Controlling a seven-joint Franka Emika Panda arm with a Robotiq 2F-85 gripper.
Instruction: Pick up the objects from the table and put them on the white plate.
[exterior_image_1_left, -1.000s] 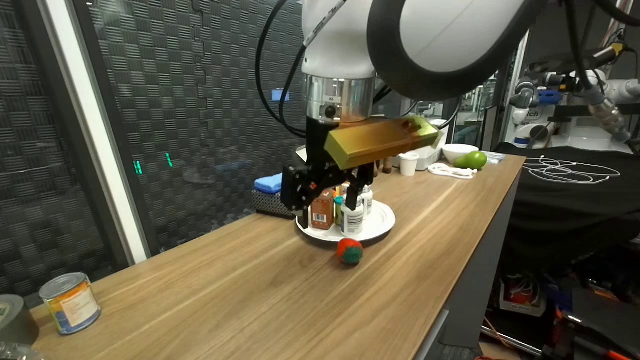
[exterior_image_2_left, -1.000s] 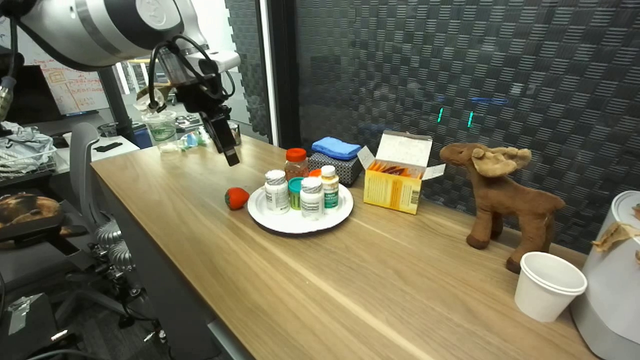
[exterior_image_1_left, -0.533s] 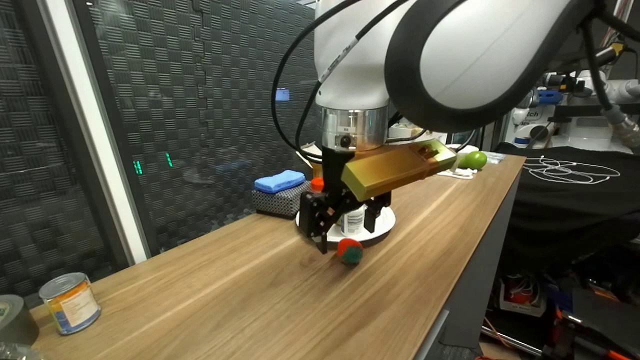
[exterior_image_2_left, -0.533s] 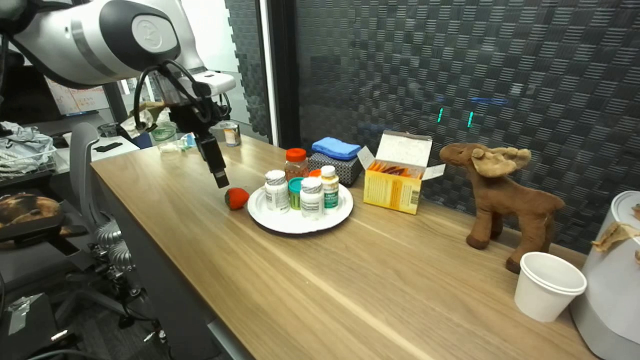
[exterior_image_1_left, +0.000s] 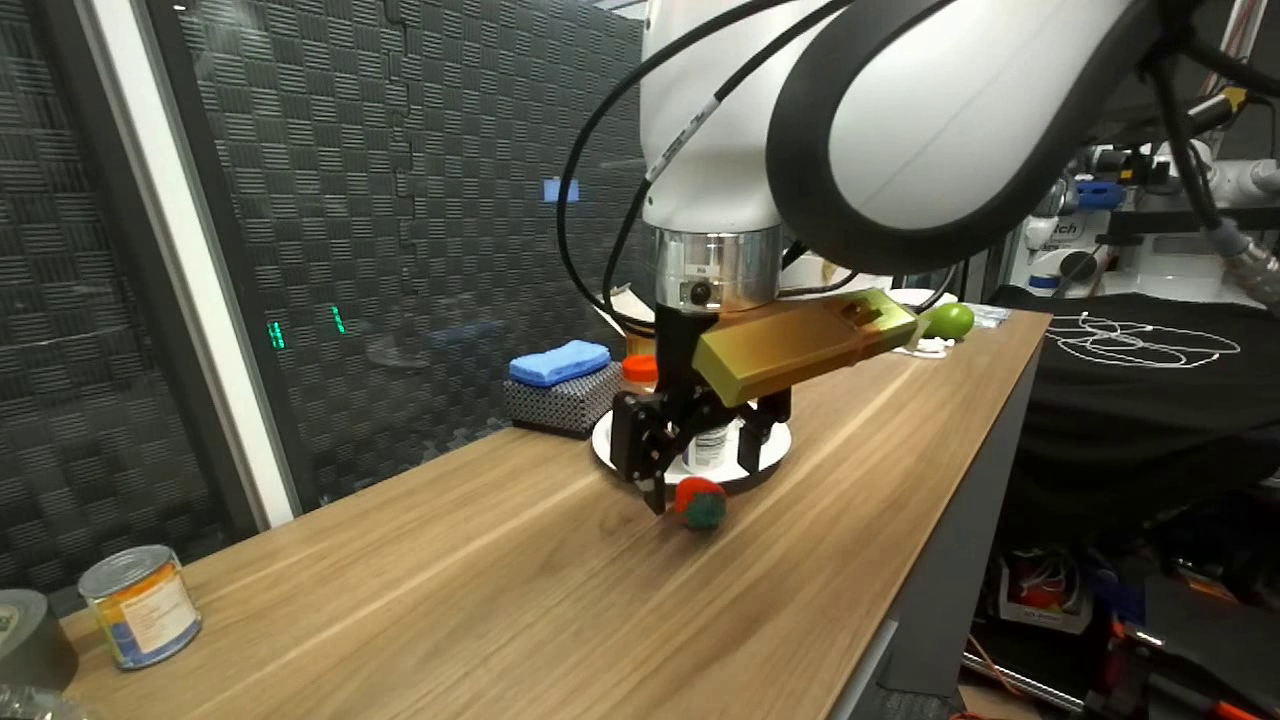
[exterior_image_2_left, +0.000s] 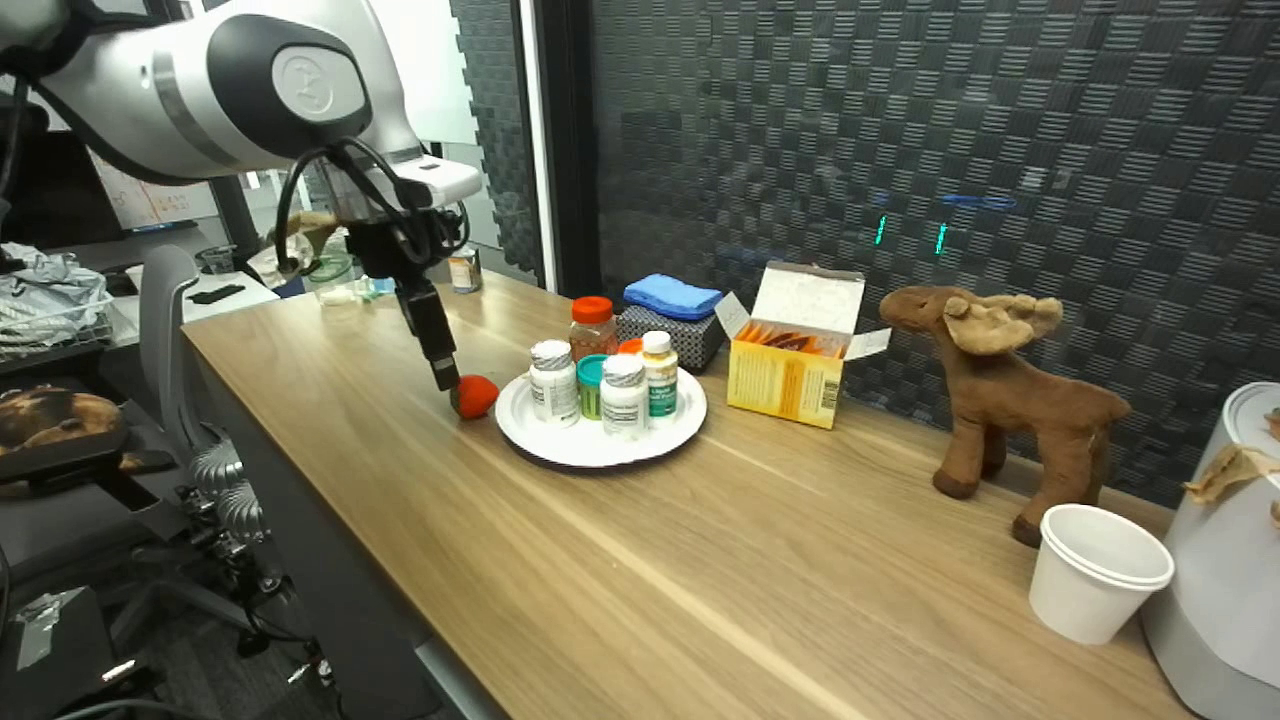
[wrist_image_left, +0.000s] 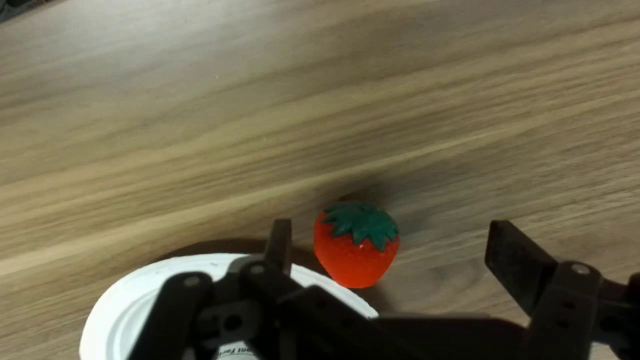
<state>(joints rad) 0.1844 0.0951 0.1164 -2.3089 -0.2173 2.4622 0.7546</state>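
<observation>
Collection looks almost finished, by my judgement. Taking an exterior view from left to right, first comes the end effector (wrist_image_left: 392, 244), spread wide and holding nothing. The strawberry (exterior_image_2_left: 477, 397) follows, resting on the worktop (exterior_image_2_left: 800, 520) just beside the white plate (exterior_image_2_left: 580, 450), so not yet delivered; the wrist view shows it between the parted fingers (wrist_image_left: 515, 265), nearer one of them, with a gap on either side.

At the left of the plate stands a white bottle (exterior_image_2_left: 553, 388), upright. Next is a green tub (exterior_image_2_left: 591, 390), with a red-lidded jar (exterior_image_2_left: 593, 332) behind it, then a second white bottle (exterior_image_2_left: 625, 400) towards the front, with an orange lid (exterior_image_2_left: 630, 346) showing behind, and at the right a yellow bottle (exterior_image_2_left: 659, 375). Both white bottles, the tub and the yellow bottle count as done. The jar's base and whatever is under the orange lid are hidden, so I can only presume those are on the plate too.

Further right, an open yellow box (exterior_image_2_left: 783, 380), a plush moose (exterior_image_2_left: 1035, 402) and white cups (exterior_image_2_left: 1085, 590) stand off the plate; I take them for surroundings. What is left is probably the strawberry alone, to be gripped and lifted over the rim.
</observation>
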